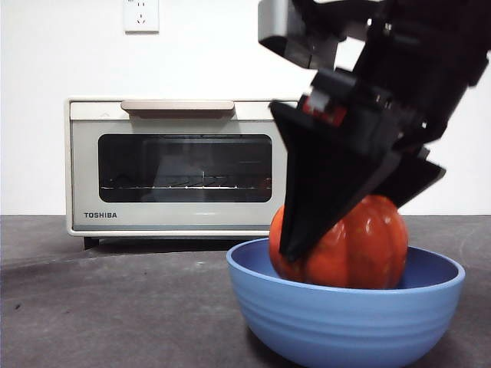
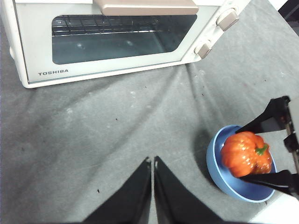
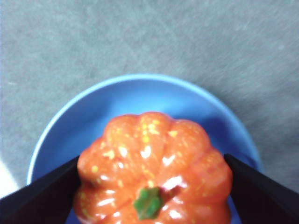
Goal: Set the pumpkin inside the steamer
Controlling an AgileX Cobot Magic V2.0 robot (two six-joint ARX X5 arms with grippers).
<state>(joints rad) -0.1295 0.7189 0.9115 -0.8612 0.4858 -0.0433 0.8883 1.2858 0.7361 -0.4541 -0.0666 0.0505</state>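
The right gripper [image 1: 349,230] pinches the pumpkin [image 1: 360,245] inside the blue bowl [image 1: 345,322]; the steamer [image 1: 180,165] stands behind, door closed

Even bright light; pumpkin [image 3: 154,170] closeup blurry w/ glare.

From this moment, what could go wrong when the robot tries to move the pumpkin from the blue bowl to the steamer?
1. The pumpkin is glossy and rounded; the right gripper has a jaw on each side of it, so it may slip when lifted.
2. The steamer door looks closed, so there is no way in yet.
3. The blue bowl might tip or slide if a jaw catches its rim.
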